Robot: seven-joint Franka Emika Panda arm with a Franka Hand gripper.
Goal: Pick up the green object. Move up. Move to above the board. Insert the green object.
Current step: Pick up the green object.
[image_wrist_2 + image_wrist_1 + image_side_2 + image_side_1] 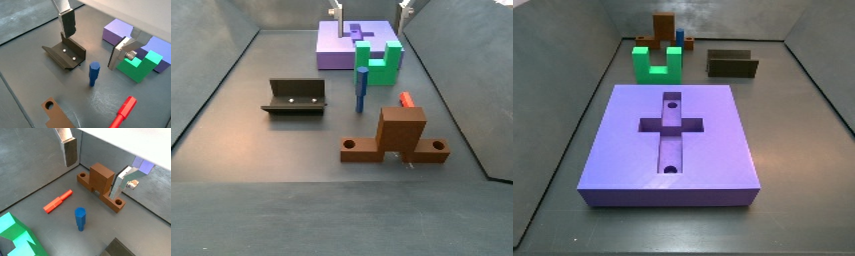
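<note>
The green object [378, 62] is a bright green U-shaped block standing on the floor, prongs up, right beside the near end of the purple board [346, 48]. It also shows in a side view [656, 63] and in both wrist views [17, 235] [140, 64]. The board [673, 135] lies flat, with a cross-shaped recess and two small holes. My gripper [372, 9] is open and empty, high above the blue cylinder. In both wrist views the gripper [91, 180] [91, 51] has its fingers [66, 150] wide apart.
A blue cylinder [360, 90] stands upright next to the green object. A small red stick [408, 100] lies on the floor nearby. A brown block with an upright post [398, 135] and the dark fixture [295, 97] stand further from the board. Grey walls surround the floor.
</note>
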